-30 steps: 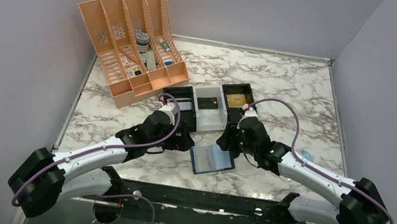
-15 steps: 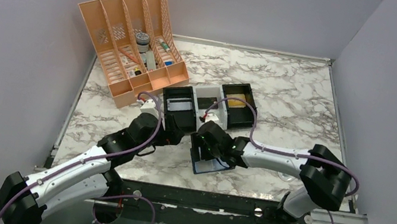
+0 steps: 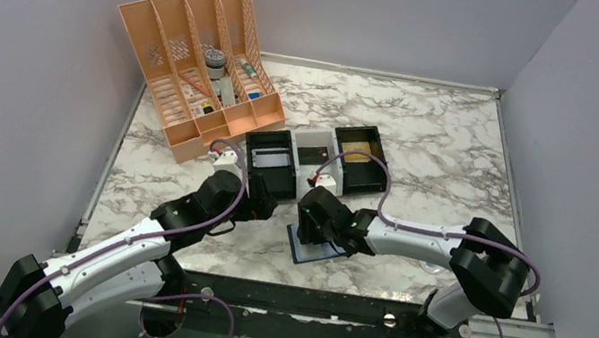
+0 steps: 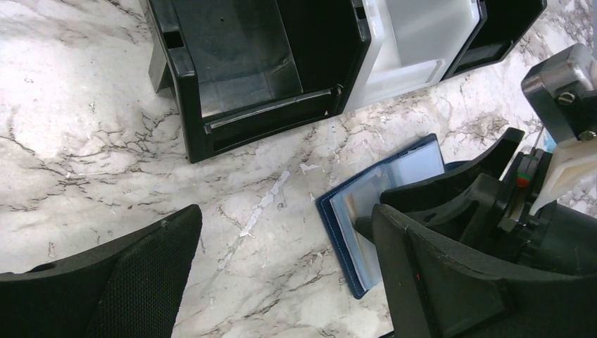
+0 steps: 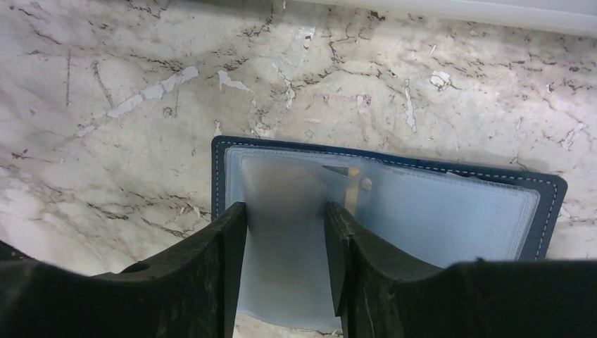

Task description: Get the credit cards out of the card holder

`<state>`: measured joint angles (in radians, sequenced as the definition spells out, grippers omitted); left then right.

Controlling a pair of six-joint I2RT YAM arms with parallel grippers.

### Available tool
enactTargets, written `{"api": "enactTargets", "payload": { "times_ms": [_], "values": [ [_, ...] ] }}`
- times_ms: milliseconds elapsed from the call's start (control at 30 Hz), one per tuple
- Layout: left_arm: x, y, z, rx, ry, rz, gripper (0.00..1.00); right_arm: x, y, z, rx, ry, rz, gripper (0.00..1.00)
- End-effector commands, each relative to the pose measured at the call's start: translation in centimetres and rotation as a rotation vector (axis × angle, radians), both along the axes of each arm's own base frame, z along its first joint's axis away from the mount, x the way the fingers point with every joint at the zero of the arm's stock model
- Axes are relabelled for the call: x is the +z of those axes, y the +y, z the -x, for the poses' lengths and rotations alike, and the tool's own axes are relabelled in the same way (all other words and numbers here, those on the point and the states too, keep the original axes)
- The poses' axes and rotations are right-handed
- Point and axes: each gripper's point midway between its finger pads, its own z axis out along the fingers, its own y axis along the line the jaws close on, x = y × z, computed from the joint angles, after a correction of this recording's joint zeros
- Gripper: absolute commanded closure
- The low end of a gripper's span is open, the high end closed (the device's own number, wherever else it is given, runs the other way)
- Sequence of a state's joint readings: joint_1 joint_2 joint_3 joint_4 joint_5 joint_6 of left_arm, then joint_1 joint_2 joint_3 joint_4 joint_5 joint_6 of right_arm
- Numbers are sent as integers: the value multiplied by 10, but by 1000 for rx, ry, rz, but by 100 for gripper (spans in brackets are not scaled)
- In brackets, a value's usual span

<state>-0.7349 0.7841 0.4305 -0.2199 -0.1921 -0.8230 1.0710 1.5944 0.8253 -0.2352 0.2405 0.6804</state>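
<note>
Top view: the right gripper [image 3: 316, 226] is down on the open card holder [image 3: 305, 253]. The left gripper [image 3: 254, 203] hangs just beside it. A gold-tan credit card [image 3: 356, 152] lies in a black tray [image 3: 376, 136] beyond the right gripper. Left wrist view: jaws wide apart, empty, holder ahead-right. Right wrist view: jaws half apart astride a frosted pocket [image 5: 288, 190]; a pinch cannot be confirmed. Cards are probably light, stiff and slick, and the pocket soft. Take hold at an exposed edge.

the table [image 5: 105, 84] looks like glossy white-and-grey veined marble, the card holder [image 5: 436, 211] has a matt navy stitched cover with frosted translucent plastic sleeves, and the black tray [image 4: 239, 63] and white tray [image 4: 422, 35] are smooth, slightly shiny plastic.
</note>
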Motion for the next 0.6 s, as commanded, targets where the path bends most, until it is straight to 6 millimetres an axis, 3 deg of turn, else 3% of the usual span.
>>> {"api": "enactTargets", "payload": {
  "times_ms": [0,133,267,567],
  "values": [
    [2,1,-1,-1,-8,-10,7,0,-2,6,-8,51,-77,59],
    [2,-4,0,-24,-6,4,6,6,-5,2,-9,68,-144,70],
    [2,-18,2,-87,2,35,6,8,-9,-1,-11,97,-185,72],
    [6,-82,21,-400,21,212,8,11,-23,-13,-81,199,-377,74]
  ]
}}
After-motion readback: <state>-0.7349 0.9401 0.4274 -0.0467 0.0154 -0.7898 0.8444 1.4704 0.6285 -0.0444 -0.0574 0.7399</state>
